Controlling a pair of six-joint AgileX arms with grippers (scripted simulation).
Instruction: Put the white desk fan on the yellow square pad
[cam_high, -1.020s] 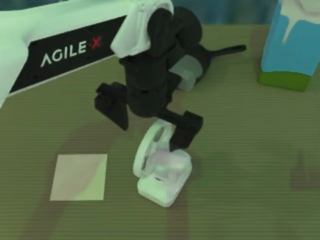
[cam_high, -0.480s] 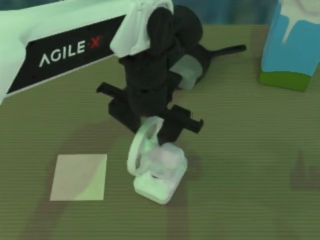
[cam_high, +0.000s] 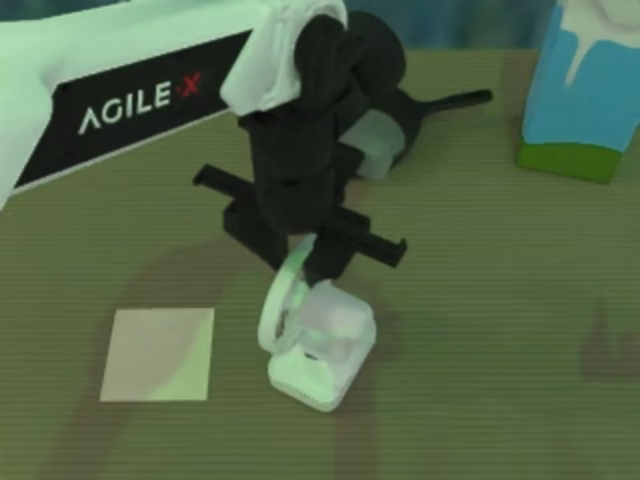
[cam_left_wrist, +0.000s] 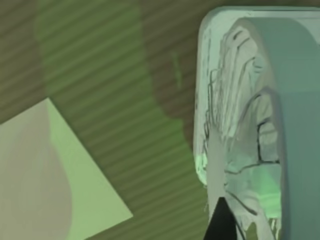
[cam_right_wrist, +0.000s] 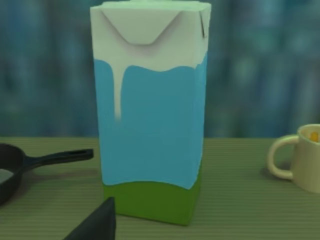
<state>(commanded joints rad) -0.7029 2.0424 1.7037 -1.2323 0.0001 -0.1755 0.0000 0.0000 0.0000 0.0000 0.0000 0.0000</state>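
The white desk fan (cam_high: 320, 345) stands upright on the table near the middle, its ring grille facing the top view's left. My left gripper (cam_high: 298, 250) reaches down from above and is shut on the top of the ring. In the left wrist view the fan (cam_left_wrist: 250, 125) fills one side, with a dark fingertip (cam_left_wrist: 220, 227) against the grille. The yellow square pad (cam_high: 160, 353) lies flat to the fan's left, a short gap away, with nothing on it; the left wrist view shows the pad's corner (cam_left_wrist: 50, 175). Only one dark fingertip (cam_right_wrist: 97, 225) of my right gripper shows, parked far right.
A white-and-blue milk carton (cam_high: 585, 90) with a green foot stands at the back right. A black skillet (cam_high: 400, 125) lies behind the left arm, its handle pointing right. The right wrist view shows a cream mug (cam_right_wrist: 300, 157) beside the carton (cam_right_wrist: 150, 115).
The left gripper's fingers have come together from wide apart onto the fan's ring. The fan has shifted slightly to the left. The pad has not moved.
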